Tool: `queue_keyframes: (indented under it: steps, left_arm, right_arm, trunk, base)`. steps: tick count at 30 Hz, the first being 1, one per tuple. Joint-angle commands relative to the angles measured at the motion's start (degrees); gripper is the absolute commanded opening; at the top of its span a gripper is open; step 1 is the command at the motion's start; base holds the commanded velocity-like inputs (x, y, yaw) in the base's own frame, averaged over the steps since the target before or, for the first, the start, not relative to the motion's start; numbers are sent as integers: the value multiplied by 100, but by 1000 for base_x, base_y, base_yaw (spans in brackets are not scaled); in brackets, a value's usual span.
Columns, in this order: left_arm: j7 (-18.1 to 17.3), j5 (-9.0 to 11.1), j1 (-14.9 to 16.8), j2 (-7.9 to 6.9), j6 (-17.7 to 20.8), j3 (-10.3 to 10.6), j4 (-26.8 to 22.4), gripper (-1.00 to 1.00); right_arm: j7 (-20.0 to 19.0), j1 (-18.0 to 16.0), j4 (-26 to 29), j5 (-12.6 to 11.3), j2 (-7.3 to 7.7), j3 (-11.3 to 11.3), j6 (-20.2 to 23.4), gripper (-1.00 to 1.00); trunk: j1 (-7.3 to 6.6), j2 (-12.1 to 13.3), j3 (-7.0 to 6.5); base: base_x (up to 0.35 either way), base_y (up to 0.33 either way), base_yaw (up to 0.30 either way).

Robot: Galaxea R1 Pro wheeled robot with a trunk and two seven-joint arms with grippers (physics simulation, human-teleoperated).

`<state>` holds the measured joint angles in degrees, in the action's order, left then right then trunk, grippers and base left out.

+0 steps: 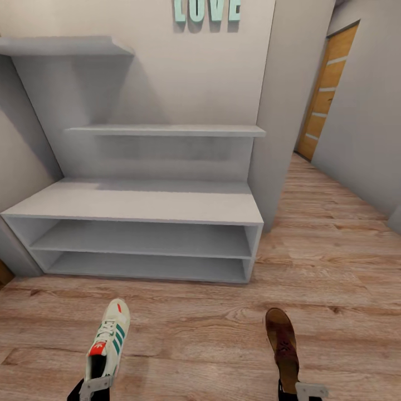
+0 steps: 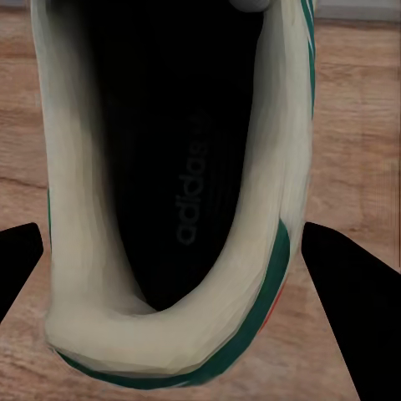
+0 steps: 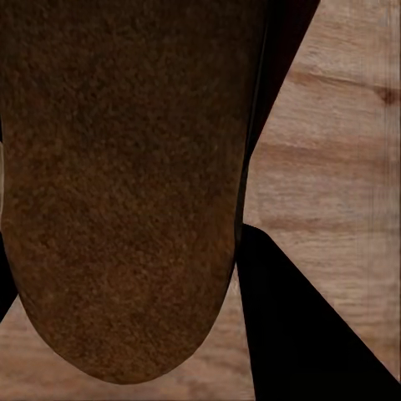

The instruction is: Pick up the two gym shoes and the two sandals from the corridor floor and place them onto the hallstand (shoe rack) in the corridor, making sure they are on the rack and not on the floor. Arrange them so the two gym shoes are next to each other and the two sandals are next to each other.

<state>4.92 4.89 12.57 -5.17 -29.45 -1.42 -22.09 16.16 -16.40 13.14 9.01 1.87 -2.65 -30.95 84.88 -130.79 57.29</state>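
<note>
Gripping the heel end of a gym shoe (image 1: 108,340), the left gripper (image 1: 96,387) has it toe-forward, long axis aimed at the hallstand (image 1: 139,203) straight ahead; right gripper (image 1: 303,391) clamps a brown sandal (image 1: 282,345) the same way; both hang over the corridor floor (image 1: 195,334); "adidas" on the insole, "LOVE" lettering (image 1: 207,10) on the wall.

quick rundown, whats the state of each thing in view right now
gym shoe: held at its heel by the left gripper, toe toward the hallstand, upright
sandal: held at its heel end by the right gripper, toe toward the hallstand
hallstand: top, both low shelves and both wall shelves bare
door: shut, far down the corridor
floor: bare wood planks in front of the hallstand
</note>
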Motion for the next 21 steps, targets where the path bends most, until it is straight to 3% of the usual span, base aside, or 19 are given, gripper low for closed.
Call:
queue_keyframes:
  steps: [1,3,6,10,13,21]
  left_arm:
    - [-6,-10,70,7,154,11,-22,-100]
    - [-11,-139,236,29,496,6,-44,-100]
    - [-15,-382,575,66,1166,3,-60,-100]
    - [-22,-535,1002,173,1853,2,-65,-100]
    - [-25,-570,1303,269,2253,2,-66,-100]
    - [-151,-599,2113,536,3346,3,-67,-100]
  right_arm:
    - [14,-3,-8,40,74,-35,-10,-100]
    - [12,-3,-12,31,158,-164,-8,-100]
    - [1,-3,-8,35,237,-632,-3,-100]
    - [-30,-3,-21,45,377,-1139,12,-100]
    - [-38,-3,-25,47,423,-1265,16,-100]
    - [-49,-3,-37,69,412,-1337,11,-100]
  trunk:
    - [-1,-2,5]
    - [-1,-2,5]
    - [-1,-2,5]
    - [-1,-2,5]
    - [-1,-2,5]
    - [-1,-2,5]
  base:
    - [0,0,0]
    - [0,0,0]
    - [0,0,0]
    - [0,0,0]
    - [0,0,0]
    - [0,0,0]
